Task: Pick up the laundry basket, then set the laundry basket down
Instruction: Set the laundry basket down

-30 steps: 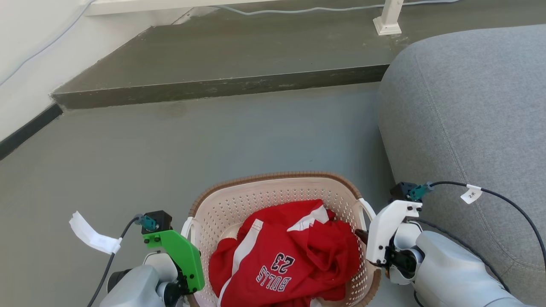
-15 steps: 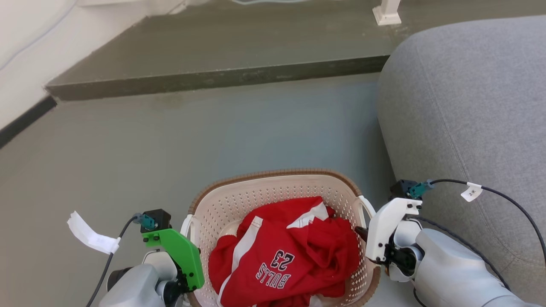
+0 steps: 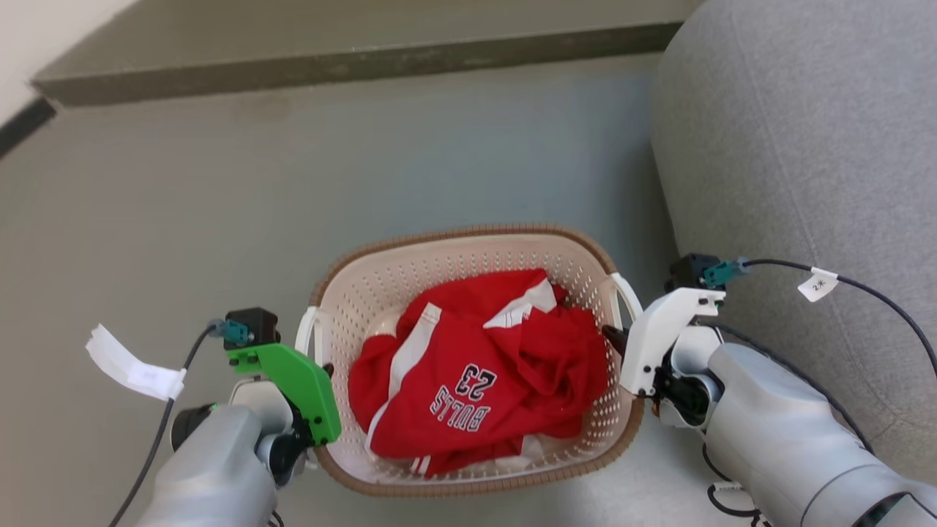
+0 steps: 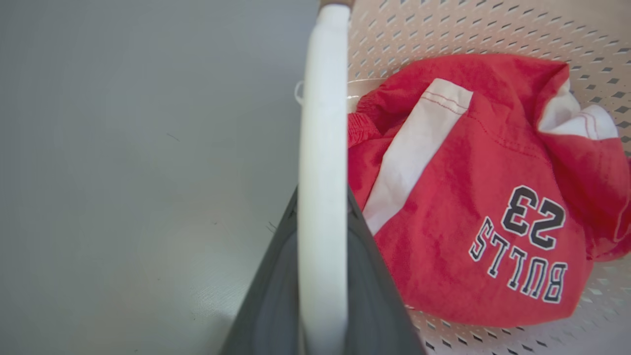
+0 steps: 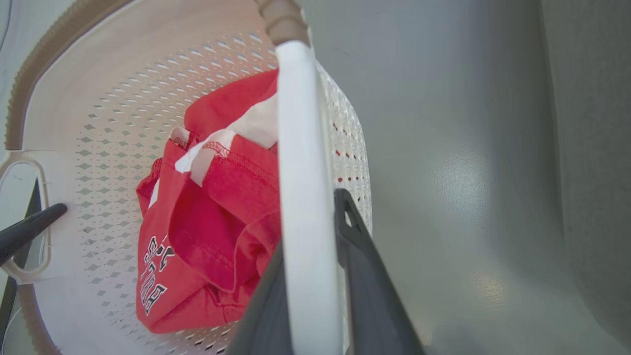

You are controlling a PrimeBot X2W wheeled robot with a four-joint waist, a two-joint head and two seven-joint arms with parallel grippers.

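Observation:
The laundry basket (image 3: 468, 236), cream and perforated with a brown woven rim, sits between my two arms over the grey floor. A red jersey (image 3: 476, 373) with "BULLS 23" lies crumpled inside. My left gripper (image 3: 322, 369) is shut on the basket's left white handle (image 4: 323, 148), with a dark finger on each side of the bar. My right gripper (image 3: 611, 338) is shut on the right white handle (image 5: 303, 172) in the same way. In the right wrist view, a finger of the left gripper (image 5: 29, 229) pokes through the far handle. I cannot tell whether the basket's bottom touches the floor.
A grey sofa (image 3: 805, 146) stands close on the right, almost touching my right arm. A raised dark step (image 3: 351, 64) crosses the far side. A pale wall with a black baseboard (image 3: 22, 121) is at the far left. Bare grey floor (image 3: 183, 219) lies ahead and left.
The head camera has tipped down, so the step and sofa slid up the picture and the basket's near rim came into view. Both grippers kept their hold on the handles.

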